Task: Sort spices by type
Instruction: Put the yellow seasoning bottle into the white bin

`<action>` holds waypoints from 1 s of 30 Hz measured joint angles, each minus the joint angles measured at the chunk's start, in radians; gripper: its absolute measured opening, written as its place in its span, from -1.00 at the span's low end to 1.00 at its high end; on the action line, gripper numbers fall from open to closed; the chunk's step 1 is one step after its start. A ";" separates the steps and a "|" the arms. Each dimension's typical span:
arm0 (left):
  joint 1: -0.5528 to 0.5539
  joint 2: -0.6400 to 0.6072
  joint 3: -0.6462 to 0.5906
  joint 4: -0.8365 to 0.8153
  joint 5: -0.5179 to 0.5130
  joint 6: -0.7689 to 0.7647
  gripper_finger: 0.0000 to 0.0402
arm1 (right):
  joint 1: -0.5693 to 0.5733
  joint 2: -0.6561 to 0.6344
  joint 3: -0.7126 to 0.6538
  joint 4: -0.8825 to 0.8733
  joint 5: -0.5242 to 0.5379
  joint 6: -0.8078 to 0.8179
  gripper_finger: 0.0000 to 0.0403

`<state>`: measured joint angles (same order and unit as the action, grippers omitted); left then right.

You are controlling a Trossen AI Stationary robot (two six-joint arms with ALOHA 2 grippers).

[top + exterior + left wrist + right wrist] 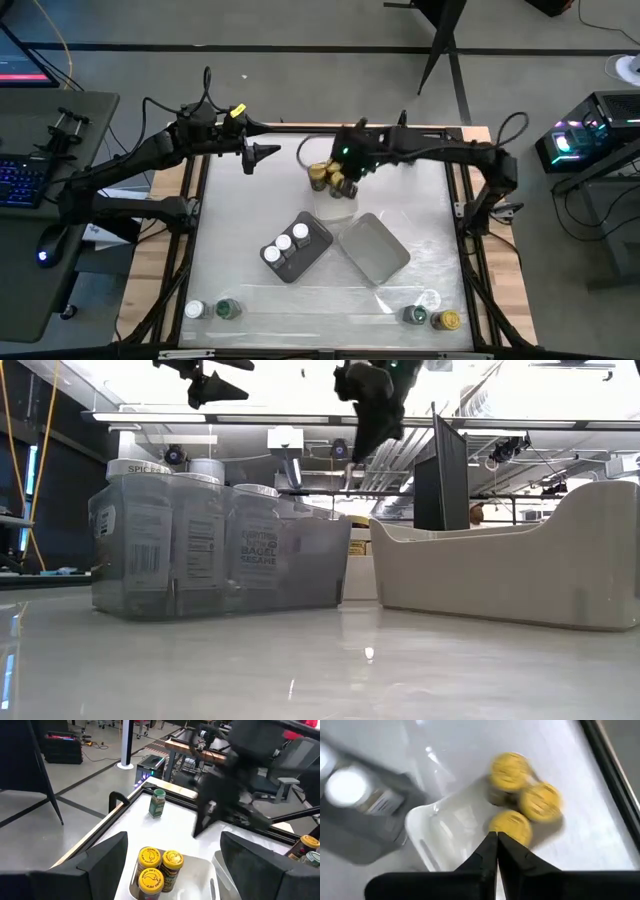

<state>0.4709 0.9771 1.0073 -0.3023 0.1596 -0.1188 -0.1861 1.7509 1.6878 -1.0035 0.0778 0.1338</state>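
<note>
The right gripper (496, 851) hangs above a white tray (445, 827) at the far side of the bench (420, 215), its fingers (487, 852) clenched together on nothing — three yellow-lidded spice jars (330, 178) stand clustered in that tray just below it. The left gripper (268, 153) hovers well to the left, fingers spread and empty. Mid-bench, a dark grey tray (310, 252) holds three white-lidded jars (285, 243), beside an empty light grey tray (375, 250). More jars stand at the near corners — a white-lidded and green-lidded pair (212, 309) left, a green-lidded and yellow-lidded pair (432, 318) right.
</note>
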 joint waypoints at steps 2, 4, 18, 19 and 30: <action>0.000 0.000 0.000 0.000 0.000 0.000 0.52 | -0.022 -0.021 0.000 -0.030 -0.024 0.065 -0.90; 0.000 0.000 0.000 0.000 0.000 0.000 0.52 | -0.023 -0.045 0.000 -0.085 -0.077 0.117 -0.80; 0.000 0.000 0.000 0.000 0.034 0.037 0.52 | 0.452 -0.082 -0.001 -0.519 -0.285 0.648 0.37; 0.000 0.000 0.000 0.000 0.049 0.038 0.52 | 0.484 -0.082 -0.001 -0.518 -0.314 0.714 0.41; 0.000 0.000 0.000 0.000 0.128 -0.004 0.52 | 0.789 0.024 -0.002 -0.531 -0.615 0.904 0.48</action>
<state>0.4709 0.9771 1.0073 -0.3019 0.2874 -0.1225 0.6029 1.7745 1.6861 -1.5343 -0.5376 1.0378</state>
